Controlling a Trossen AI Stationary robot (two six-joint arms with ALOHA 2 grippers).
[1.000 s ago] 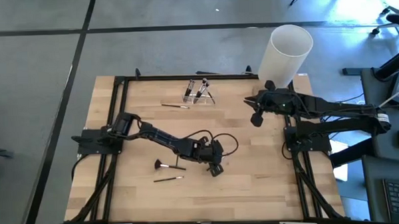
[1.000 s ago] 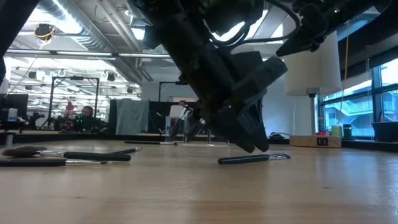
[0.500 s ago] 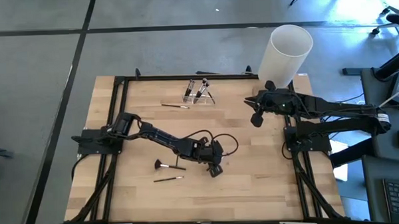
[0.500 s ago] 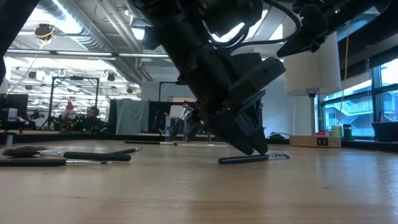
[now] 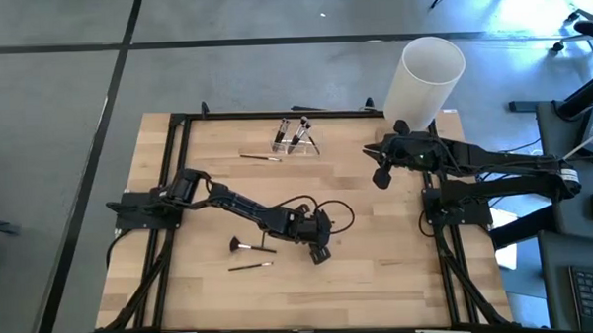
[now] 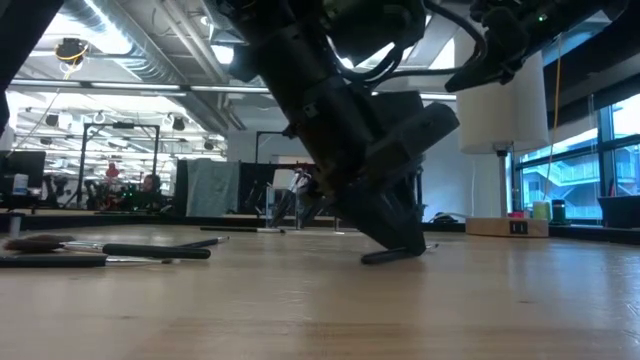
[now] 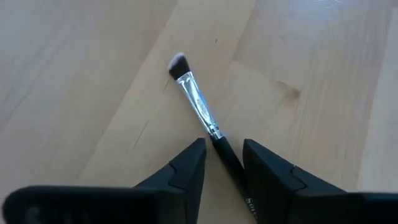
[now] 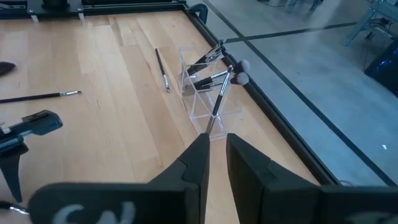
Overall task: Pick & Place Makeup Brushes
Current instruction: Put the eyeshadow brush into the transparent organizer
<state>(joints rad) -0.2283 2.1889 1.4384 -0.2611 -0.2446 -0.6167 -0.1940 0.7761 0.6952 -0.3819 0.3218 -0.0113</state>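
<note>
Left tool has been dropped lower onto the surface near centre, its jaws narrowed around a makeup brush handle but not visibly clamped, so a pick looks underway. Right tool is parked at 2 o'clock, nearly closed, empty.

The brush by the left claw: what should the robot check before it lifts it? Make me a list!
1. Brush handle lies between the left gripper's fingers: ok.
2. Fingers squeezed tight on the handle: cannot tell.
3. Gripper low at the table: ok.
4. Clear holder upright, with brushes in it: ok.
5. Right gripper out of the way, near the table's far right edge: ok.
</note>
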